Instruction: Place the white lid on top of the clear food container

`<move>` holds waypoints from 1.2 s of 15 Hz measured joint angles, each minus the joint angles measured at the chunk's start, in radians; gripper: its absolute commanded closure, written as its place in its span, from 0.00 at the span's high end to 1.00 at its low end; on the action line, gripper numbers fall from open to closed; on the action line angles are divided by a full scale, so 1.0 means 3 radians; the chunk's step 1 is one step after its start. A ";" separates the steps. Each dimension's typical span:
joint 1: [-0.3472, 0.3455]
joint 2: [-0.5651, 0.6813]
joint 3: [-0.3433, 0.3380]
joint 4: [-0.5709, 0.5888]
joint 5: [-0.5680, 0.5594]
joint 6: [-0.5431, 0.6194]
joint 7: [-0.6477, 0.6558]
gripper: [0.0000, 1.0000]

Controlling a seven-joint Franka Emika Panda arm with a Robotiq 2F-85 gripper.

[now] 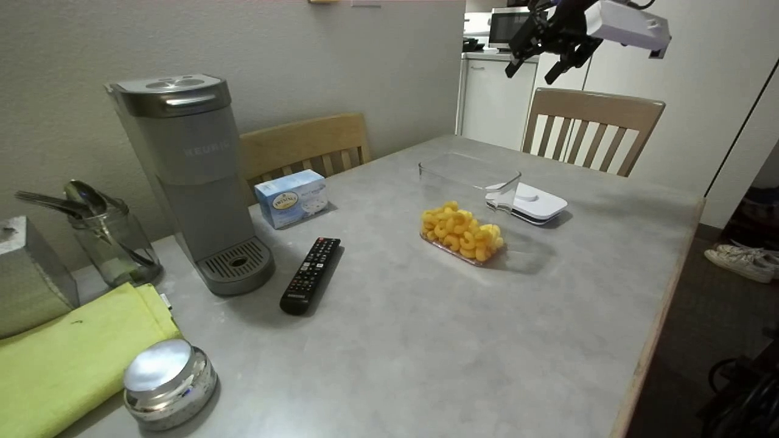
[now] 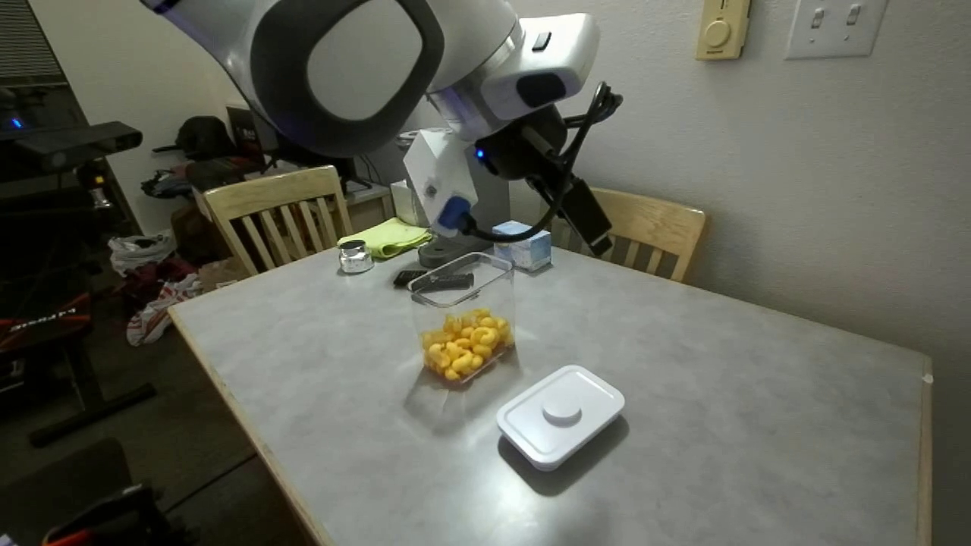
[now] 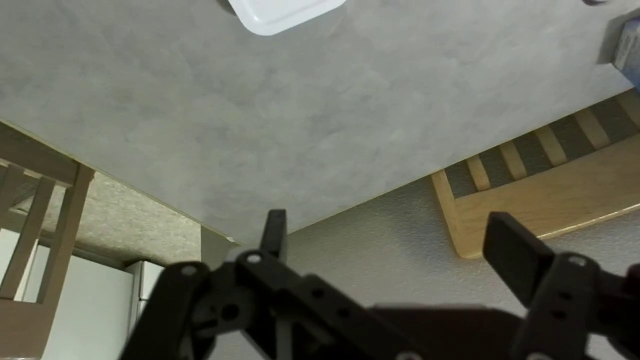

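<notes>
spread wide, the gripper shows its two dark fingers well apart in the wrist view, with nothing held between them. in an exterior view one finger is plain, while the second is hard to make out. the arm is cut off by the top edge there. the gripper hangs well above the level of the table; i cannot tell which spot it is over.

the white lid lies flat on the table, its round knob upward, near the clear food container but apart from it. only one end of the lid shows in the wrist view, the rest lost past the top edge. in an exterior view part of the lid shows through the container. the container stands upright and open-topped, its walls so clear that little beyond rim and corners can be made out above the yellow curled pieces at the bottom.

the blue-and-white box is cut off by the wrist view's right edge. the coffee maker is partly hidden behind the arm in an exterior view. a yellow cloth runs past the left edge of an exterior view, and the utensils in the glass jar overlap too much to count.
</notes>
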 measured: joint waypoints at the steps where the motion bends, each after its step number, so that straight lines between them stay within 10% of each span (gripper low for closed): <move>1: 0.0251 -0.0018 -0.0262 -0.0002 0.0122 -0.0030 -0.0091 1.00; 7: 0.0554 0.0019 -0.0662 0.0094 -0.0506 -0.0624 0.0355 1.00; 13: 0.1709 0.0326 -0.1650 0.0474 0.0276 -0.1104 -0.0034 1.00; 18: 0.2046 0.0754 -0.2000 0.0897 0.0599 -0.1293 -0.0173 1.00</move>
